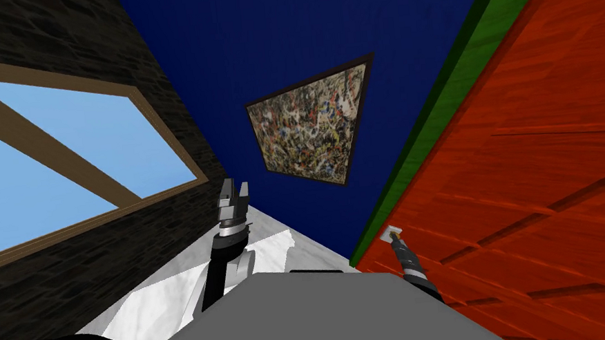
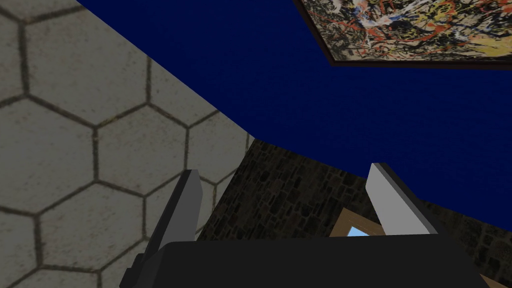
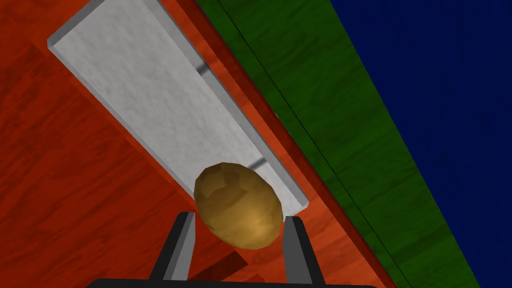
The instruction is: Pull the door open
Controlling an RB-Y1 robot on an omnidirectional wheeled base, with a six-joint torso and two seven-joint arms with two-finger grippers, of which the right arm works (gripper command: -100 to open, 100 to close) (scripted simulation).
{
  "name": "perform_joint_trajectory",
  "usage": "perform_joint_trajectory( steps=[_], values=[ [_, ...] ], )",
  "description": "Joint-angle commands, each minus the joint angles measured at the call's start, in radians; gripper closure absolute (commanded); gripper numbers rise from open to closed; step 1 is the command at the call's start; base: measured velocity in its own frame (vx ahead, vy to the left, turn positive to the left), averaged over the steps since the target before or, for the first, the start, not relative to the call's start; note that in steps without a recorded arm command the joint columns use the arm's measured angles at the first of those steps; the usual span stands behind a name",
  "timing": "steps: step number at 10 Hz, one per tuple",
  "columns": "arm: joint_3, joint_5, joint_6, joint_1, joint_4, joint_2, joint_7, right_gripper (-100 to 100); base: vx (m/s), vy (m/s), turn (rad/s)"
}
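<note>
Find the door [image 1: 550, 85], red-orange with wood grain, across the right side of the scene. Judge it closed: edge lying along the green frame [image 1: 453, 94], no gap visible.

Locate the knob [image 3: 239, 205], a brass-coloured oval on a pale plate [image 3: 150, 100], close to the frame-side edge of the door and near the robot.

Note the right gripper [image 3: 240, 216] pinching the knob, with one thin finger pressed against each side and no gap visible.

- Likely reason for this hold: a grip across the broad middle of the oval, to resist sliding off under pulling load.
- Likely reason for the knob's place: probably farthest from the hinges, hence best leverage. Hinges not seen.

Note the left gripper [image 1: 234, 197] raised at near centre-left, well apart from the door, fingers spread, holding nothing. Judged purpose: parked clear of the door's swing.

Status, as judged: grasp made, pull not yet begun.

Next step, as judged:
- Draw the knob back toward the body along the door's arc.
- Hold the wrist in line with the knob throughout.
- Allow for a twist first if latched; cannot tell from here.

Risk: smooth rounded knob, narrow blade fingers, small contact area. Apply load gradually to avoid slipping off.
</note>
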Motion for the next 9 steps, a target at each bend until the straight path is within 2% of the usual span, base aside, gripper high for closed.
perform_joint_trajectory(
  steps=[1, 3, 4, 6, 9],
  values=[
    [0.0, -0.01, 0.001, 0.004, -0.003, -0.003, -0.029, 100, -0.033, -0.003, 0.03],
    [0.011, -0.042, 0.002, 0.007, -0.004, -0.006, -0.096, 100, -0.056, 0.003, 0.082],
    [-0.003, -0.016, -0.012, 0.018, -0.002, -0.005, -0.035, -100, -0.024, 0.024, -0.007],
    [-0.008, -0.008, -0.018, 0.025, -0.003, -0.004, -0.015, -100, 0.013, 0.028, -0.036],
    [-0.029, 0.022, -0.043, 0.05, -0.005, -0.003, 0.068, -100, 0.012, 0.041, -0.032]
  ],
)
